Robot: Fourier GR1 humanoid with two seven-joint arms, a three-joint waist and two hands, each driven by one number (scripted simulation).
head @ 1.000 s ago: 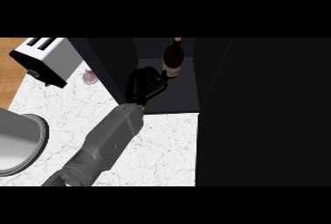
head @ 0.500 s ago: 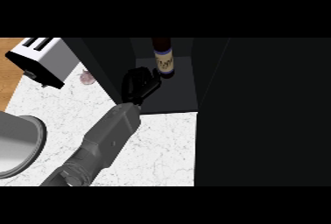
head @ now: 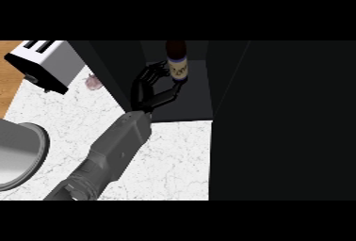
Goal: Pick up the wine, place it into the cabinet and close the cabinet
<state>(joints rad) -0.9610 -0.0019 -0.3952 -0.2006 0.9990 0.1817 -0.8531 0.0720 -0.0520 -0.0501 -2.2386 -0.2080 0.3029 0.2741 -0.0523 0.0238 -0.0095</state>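
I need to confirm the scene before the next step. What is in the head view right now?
wine bottle: one, dark with a pale label, upright inside the cabinet
cabinet: one, black, open, top centre
toaster: one, white, top left on the counter
metal bowl: one, grey, left edge, partly cut off
small pinkish object: one, beside the toaster, too small to identify
counter: one, white marbled, across the lower left
left hand: one, black on a grey forearm, reaching into the cabinet, fingers and thumb open beside the bottle's lower part
right hand: not in view
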